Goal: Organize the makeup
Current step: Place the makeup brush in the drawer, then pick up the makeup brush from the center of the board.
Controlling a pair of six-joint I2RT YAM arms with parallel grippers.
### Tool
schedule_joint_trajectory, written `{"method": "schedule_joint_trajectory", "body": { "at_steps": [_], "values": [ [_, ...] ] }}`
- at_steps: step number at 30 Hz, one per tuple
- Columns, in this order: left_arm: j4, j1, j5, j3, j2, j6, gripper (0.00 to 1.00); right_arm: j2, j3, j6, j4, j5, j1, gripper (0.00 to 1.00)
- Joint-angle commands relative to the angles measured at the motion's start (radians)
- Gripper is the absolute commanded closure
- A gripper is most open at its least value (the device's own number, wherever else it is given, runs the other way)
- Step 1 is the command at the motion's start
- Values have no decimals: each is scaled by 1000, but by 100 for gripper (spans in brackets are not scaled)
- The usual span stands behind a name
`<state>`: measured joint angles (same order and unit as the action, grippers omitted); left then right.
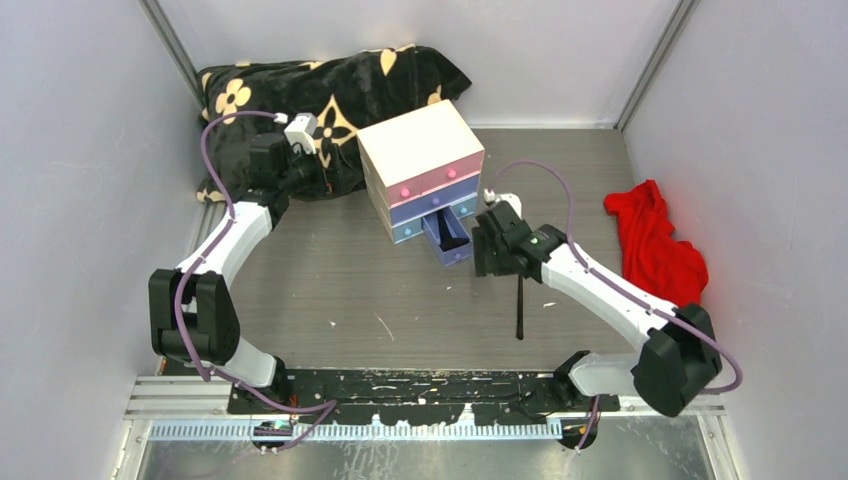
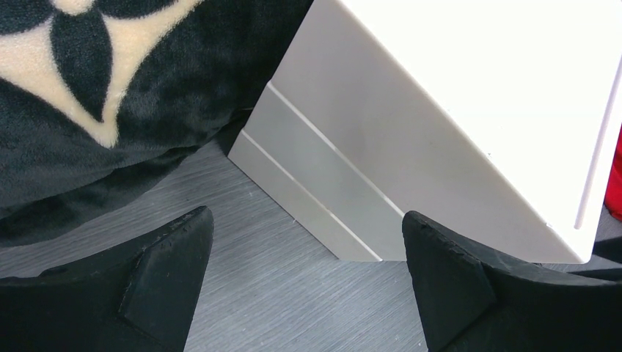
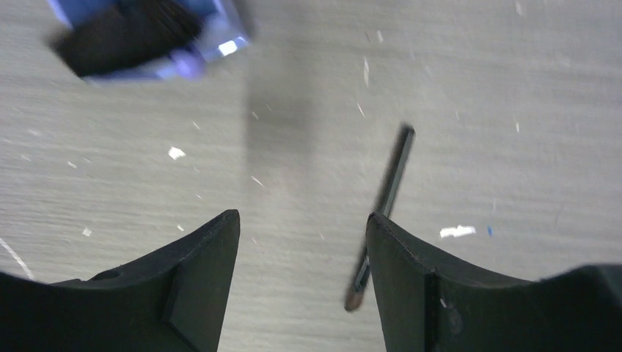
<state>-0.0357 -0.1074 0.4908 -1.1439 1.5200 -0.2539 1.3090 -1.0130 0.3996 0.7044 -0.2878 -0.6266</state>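
**thin stick on the surface, both claws spread**

- the thin black stick (image 1: 520,310) lies flat on the grey surface (image 1: 350,300), in front of the cream box (image 1: 420,150), nearer the arm bases. it runs roughly front to back in the top view.
- right claw (image 3: 302,216): fingers spread, nothing between them. it hovers over the surface just beside the pulled-out drawer.
- in the right wrist view the stick (image 3: 396,172) slants across the surface close by the inner edge of one finger (image 3: 411,279). its middle is partly hidden by that finger. the view is blurred, so i cannot tell whether stick and finger touch.
- the bottom blue drawer (image 1: 447,240) of the box stands pulled out toward the arms. the pink drawer and the other blue one above it are pushed in. the open drawer's inside looks dark, and its contents cannot be made out.
- left claw (image 2: 306,216): spread wide, holding nothing. it sits high over the surface at the box's left side.
- the left wrist view shows the plain cream side wall of the box ahead of that claw. the edge of a black blanket with a cream flower print (image 2: 88,110) is on the other side.
- the blanket is bunched in the far left corner, up against the box.
- a red cloth (image 1: 655,245) lies crumpled at the right edge of the surface, well apart from the stick.
- small pale flecks are scattered over the surface.
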Motion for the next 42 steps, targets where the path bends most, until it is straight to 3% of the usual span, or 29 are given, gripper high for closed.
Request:
{"method": "schedule_joint_trajectory", "body": {
  "at_steps": [1,11,29,33,42],
  "values": [
    [42,-2,18,-16,-33,2,0,-139,113,147,64,-47,-1,32],
    [64,-3,31,-5,-24,-9,0,-273,335,339,62,0,1,30],
    [65,-3,29,3,-14,-7,0,-212,547,488,-92,17,16,36],
    [59,-3,24,3,-20,-2,0,-179,560,477,-114,34,24,42],
    [51,-3,9,12,-37,11,0,-199,564,485,-98,40,24,87]
  ]
}}
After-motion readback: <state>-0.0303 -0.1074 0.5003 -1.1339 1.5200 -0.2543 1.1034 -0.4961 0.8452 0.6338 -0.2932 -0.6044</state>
